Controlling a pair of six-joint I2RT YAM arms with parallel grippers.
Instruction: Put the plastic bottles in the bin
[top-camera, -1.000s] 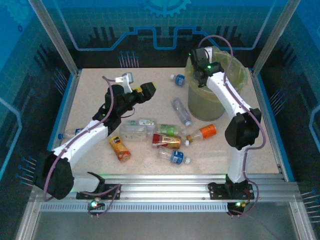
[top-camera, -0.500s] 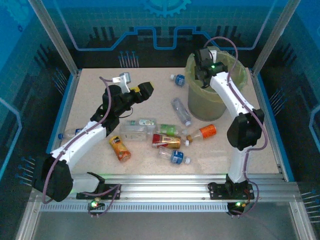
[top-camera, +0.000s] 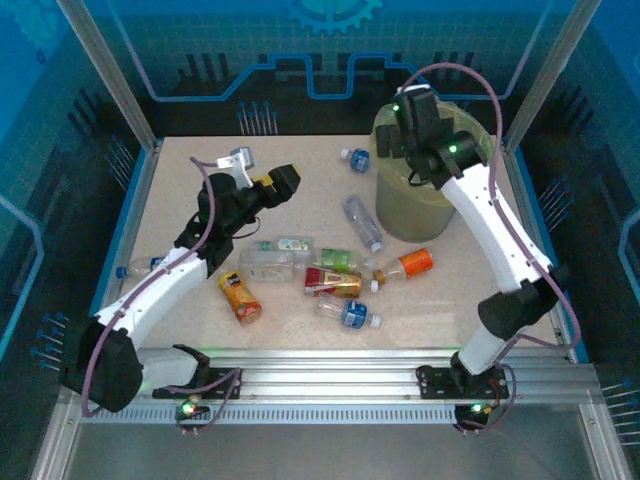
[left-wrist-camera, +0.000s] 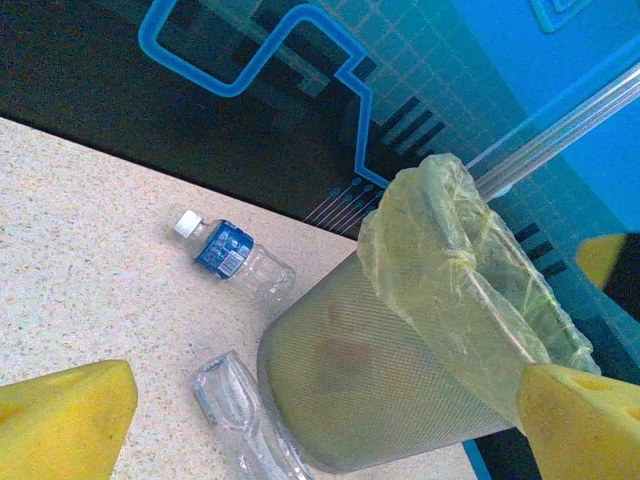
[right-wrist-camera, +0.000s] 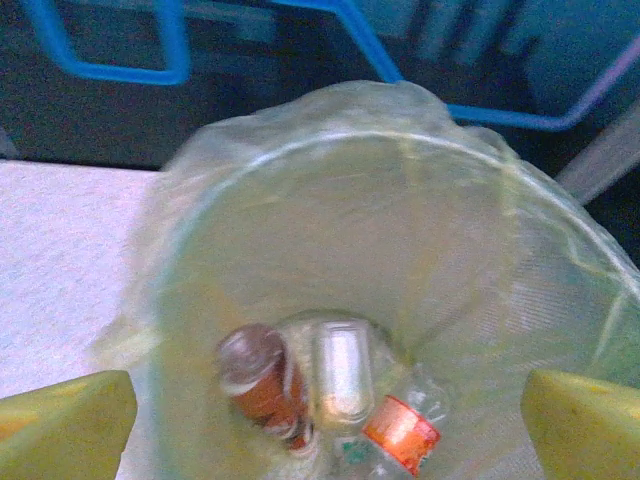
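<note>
The bin (top-camera: 432, 200), lined with a yellow-green bag (left-wrist-camera: 470, 290), stands at the back right. My right gripper (top-camera: 405, 135) hangs open above its mouth, holding nothing. Inside the bin (right-wrist-camera: 520, 300) lie a brown-red bottle (right-wrist-camera: 262, 385), a clear one (right-wrist-camera: 343, 375) and an orange-labelled one (right-wrist-camera: 400, 432). My left gripper (top-camera: 283, 182) is open and empty over the table's middle-left, facing the bin (left-wrist-camera: 400, 370). Several bottles lie on the table: a blue-labelled one (top-camera: 355, 159), a clear one (top-camera: 363, 223), an orange one (top-camera: 407, 265), a red one (top-camera: 333, 282).
More bottles lie in a cluster near the centre front: green (top-camera: 340, 260), white-labelled (top-camera: 282, 246), yellow-orange (top-camera: 240, 297), blue-labelled (top-camera: 350, 313). Another bottle (top-camera: 135, 268) rests by the left wall. Blue rails edge the speckled table (top-camera: 180, 190).
The right gripper has opened wider and lifted back above the bin, its elbow swinging out to the right. The left gripper has drifted slightly left.
</note>
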